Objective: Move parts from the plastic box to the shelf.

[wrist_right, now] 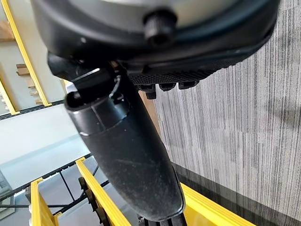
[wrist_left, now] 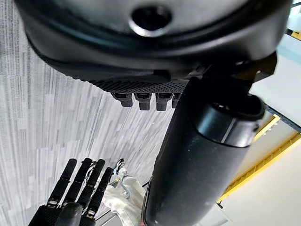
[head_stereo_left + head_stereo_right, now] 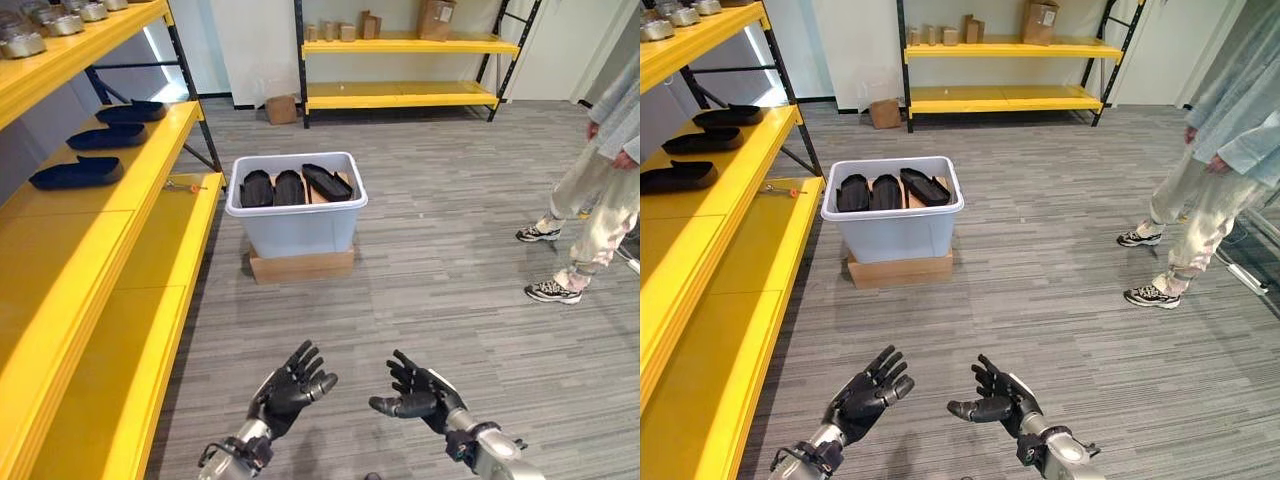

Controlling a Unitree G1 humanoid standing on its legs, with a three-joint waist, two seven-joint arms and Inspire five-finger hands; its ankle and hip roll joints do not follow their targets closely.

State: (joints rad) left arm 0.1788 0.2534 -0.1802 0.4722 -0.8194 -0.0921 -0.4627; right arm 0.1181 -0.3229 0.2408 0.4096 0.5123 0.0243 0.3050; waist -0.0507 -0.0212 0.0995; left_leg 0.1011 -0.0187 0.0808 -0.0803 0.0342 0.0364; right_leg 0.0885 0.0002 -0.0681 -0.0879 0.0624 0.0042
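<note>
Grey floor: plastic box (image 3: 296,226) (unlabelled) holds black parts (image 3: 290,187).

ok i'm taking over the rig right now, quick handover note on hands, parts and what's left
Left hand: open, empty, held low over the floor.
Right hand: open, empty, beside the left.
Plastic box: ahead on a cardboard base, next to the yellow shelf; three black parts inside.
Done: three similar black parts on shelf, middle level.
Left: approach the box, likely lift the remaining parts one by one onto the shelf.
Note: a person stands to the right.
</note>
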